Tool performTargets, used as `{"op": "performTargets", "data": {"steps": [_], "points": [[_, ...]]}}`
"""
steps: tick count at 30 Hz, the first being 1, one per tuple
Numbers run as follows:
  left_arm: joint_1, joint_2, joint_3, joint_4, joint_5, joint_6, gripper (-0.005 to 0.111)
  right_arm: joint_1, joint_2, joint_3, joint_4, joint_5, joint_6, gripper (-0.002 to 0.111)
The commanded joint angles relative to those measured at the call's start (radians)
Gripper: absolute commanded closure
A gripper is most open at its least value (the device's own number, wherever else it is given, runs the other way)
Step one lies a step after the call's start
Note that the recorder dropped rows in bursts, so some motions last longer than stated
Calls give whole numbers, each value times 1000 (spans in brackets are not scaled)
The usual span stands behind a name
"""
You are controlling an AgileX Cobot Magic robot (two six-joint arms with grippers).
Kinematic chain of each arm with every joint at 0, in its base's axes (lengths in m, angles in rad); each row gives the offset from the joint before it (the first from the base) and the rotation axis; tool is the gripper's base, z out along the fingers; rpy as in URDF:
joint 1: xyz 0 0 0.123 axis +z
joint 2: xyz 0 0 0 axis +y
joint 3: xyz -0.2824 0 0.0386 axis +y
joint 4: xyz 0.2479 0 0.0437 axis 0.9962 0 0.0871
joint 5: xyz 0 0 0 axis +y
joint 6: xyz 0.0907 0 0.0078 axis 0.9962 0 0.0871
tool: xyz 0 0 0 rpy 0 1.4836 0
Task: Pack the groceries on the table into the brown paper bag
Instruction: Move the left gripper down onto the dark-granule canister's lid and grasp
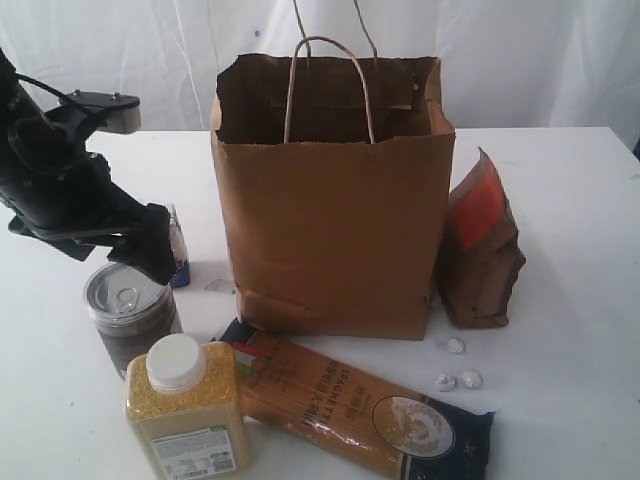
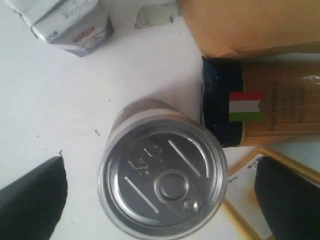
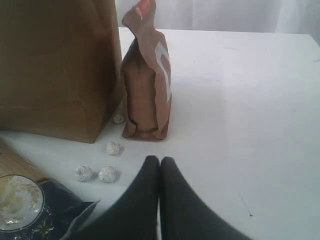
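Observation:
The brown paper bag (image 1: 330, 200) stands open and upright at the middle of the table (image 1: 570, 200). My left gripper (image 1: 152, 262) hangs open just above the pull-tab tin (image 1: 130, 305). In the left wrist view its dark fingers (image 2: 32, 200) stand wide on either side of the tin (image 2: 162, 180), clear of it. The small milk carton (image 1: 178, 250) stands behind the tin. In front lie the yellow-grain bottle (image 1: 185, 410) and the long spaghetti pack (image 1: 350, 400). The brown-orange pouch (image 1: 482, 245) leans against the bag's right side. My right gripper (image 3: 160, 162) is shut and empty, well above the table near the pouch (image 3: 146, 85).
Several tiny foil-wrapped balls (image 1: 458, 370) lie between the pouch and the spaghetti pack, well below and beyond my right gripper's tips. The spaghetti pack's dark end touches the bag's front bottom edge (image 2: 220, 100). A white curtain hangs behind the table.

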Motion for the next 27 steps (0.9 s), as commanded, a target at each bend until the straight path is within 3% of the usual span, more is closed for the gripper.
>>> {"op": "performTargets", "data": {"steps": [1,10,13,18,23,27], "points": [[-5,36,-6,8,41,-9,2,-3,-6,2,-2,-8,-9,108],[-5,110,10,12,12,-9,2,-3,-6,2,-2,-8,-9,108],[-5,126,10,17,7,-9,9,-3,-6,2,-2,-6,-10,108],[-5,156,11,19,1,-9,47,-3,-6,2,2,-6,15,108],[-5,161,6,24,11,-9,106,-3,-6,2,2,-6,15,108],[-5,127,-51,68,105,-2,107,-3,-6,2,2,-6,15,108]]}}
